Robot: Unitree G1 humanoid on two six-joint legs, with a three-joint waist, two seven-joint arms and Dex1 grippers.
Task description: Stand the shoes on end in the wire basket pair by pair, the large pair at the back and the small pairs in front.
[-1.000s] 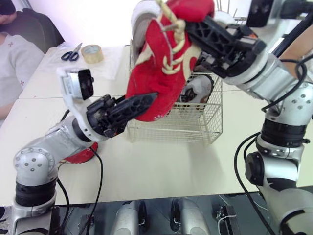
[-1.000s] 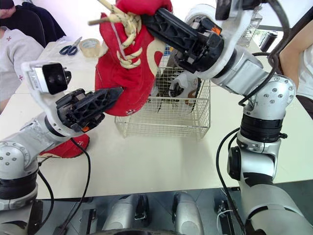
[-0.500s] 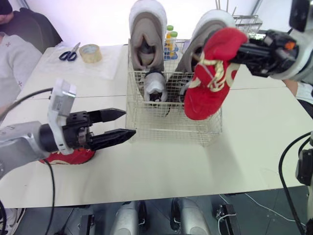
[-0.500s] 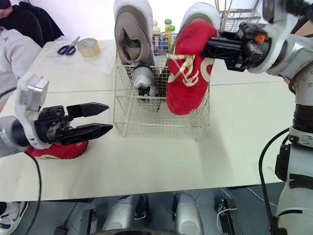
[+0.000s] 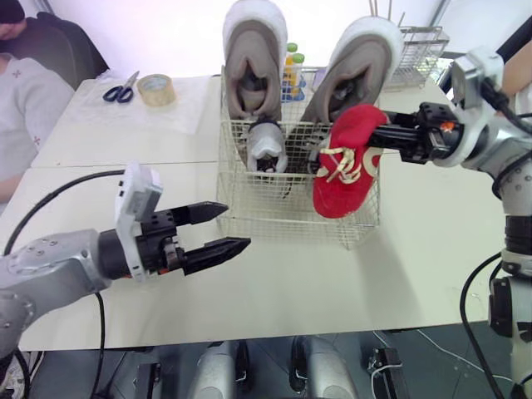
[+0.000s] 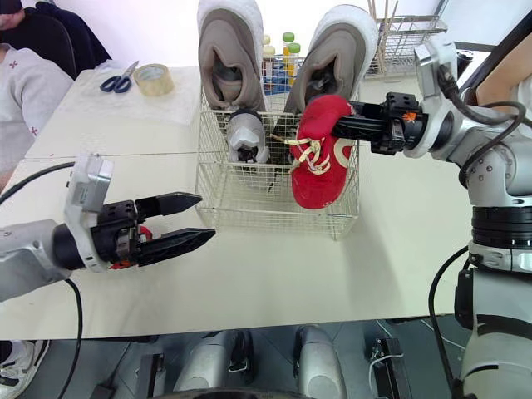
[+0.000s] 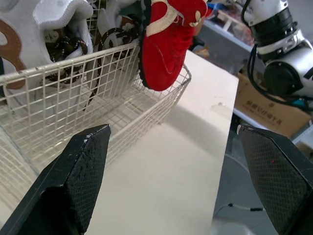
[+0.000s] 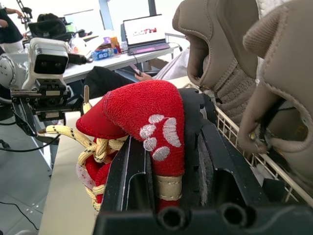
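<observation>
With the large pair (image 5: 252, 58) standing at the back of the basket (image 5: 274, 224), a red shoe (image 5: 345, 179) is being gripped by the right pincer (image 5: 378, 137) centre right, not yet placed, while the left pincer (image 5: 237, 225) is being held wide and empty, lower left.

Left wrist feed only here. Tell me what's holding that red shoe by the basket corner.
Observer: The right end effector, shut on the heel of the red shoe; the toe hangs down.
Operator: Report what's standing at the back.
Observer: Two large tan shoes, on end, side by side at the back of the wire basket, rising well above its rim.
Operator: Now the front row.
Observer: A small grey shoe stands in front of the left tan one.
</observation>
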